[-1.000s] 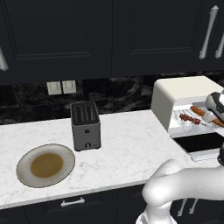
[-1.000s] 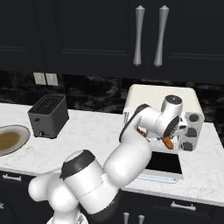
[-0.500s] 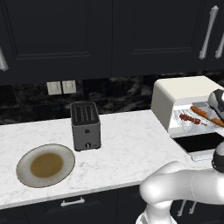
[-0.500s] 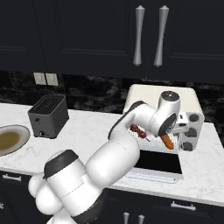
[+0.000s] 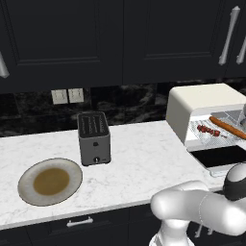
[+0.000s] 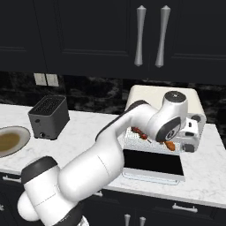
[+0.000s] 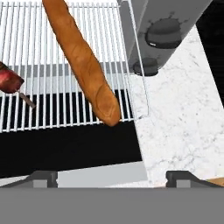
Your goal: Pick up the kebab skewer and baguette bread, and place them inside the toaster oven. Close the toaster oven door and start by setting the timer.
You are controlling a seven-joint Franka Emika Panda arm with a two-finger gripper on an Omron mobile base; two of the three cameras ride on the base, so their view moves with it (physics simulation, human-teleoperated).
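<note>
Your gripper (image 7: 112, 177) hovers with fingers spread wide and empty over the toaster oven (image 5: 202, 106). The baguette (image 7: 81, 59) and skewer (image 5: 207, 130) both lie on its rack (image 7: 65, 105). Next, judging by this, lift the dropped door (image 6: 152, 164) shut, then set the timer.

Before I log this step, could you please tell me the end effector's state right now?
End effector: open, holding nothing; the long orange-brown baguette lies released on the wire rack.
</note>
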